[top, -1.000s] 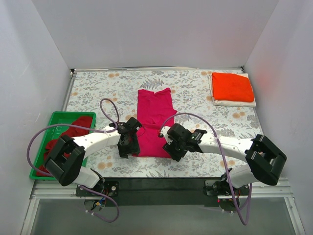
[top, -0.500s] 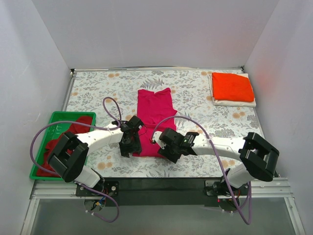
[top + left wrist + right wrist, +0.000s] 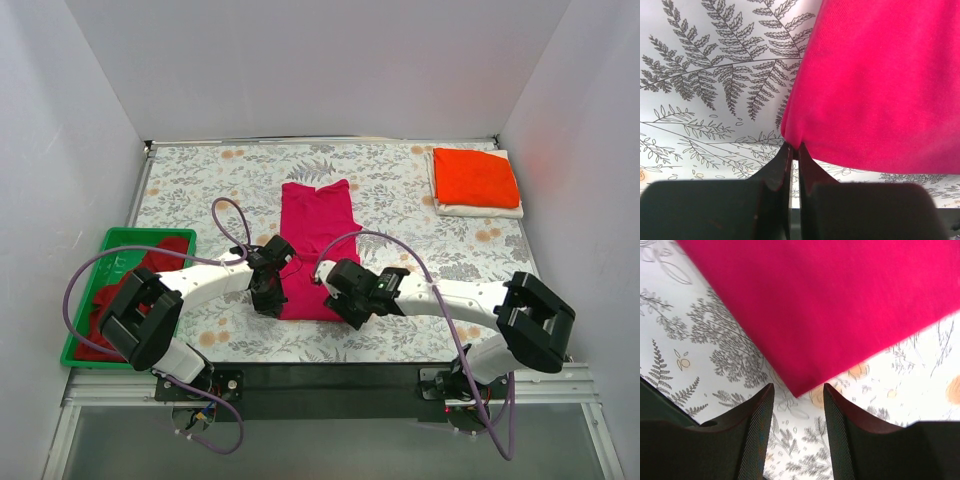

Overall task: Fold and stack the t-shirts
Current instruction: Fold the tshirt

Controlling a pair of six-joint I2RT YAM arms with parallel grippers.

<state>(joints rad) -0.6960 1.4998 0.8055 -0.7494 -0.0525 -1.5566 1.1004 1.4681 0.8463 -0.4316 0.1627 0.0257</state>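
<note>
Two corners of the pink shirt, flat on the table, are being worked: left gripper pinches the near-left one, right gripper gapes wide around the near-right. Next, probably: close right, fold hem toward collar.

Light: bright, diffuse
Shadows: faint, soft, on the fern-printed white worktop
Focus: overhead sharp; wrist views' black gripper fingers slightly soft
</note>
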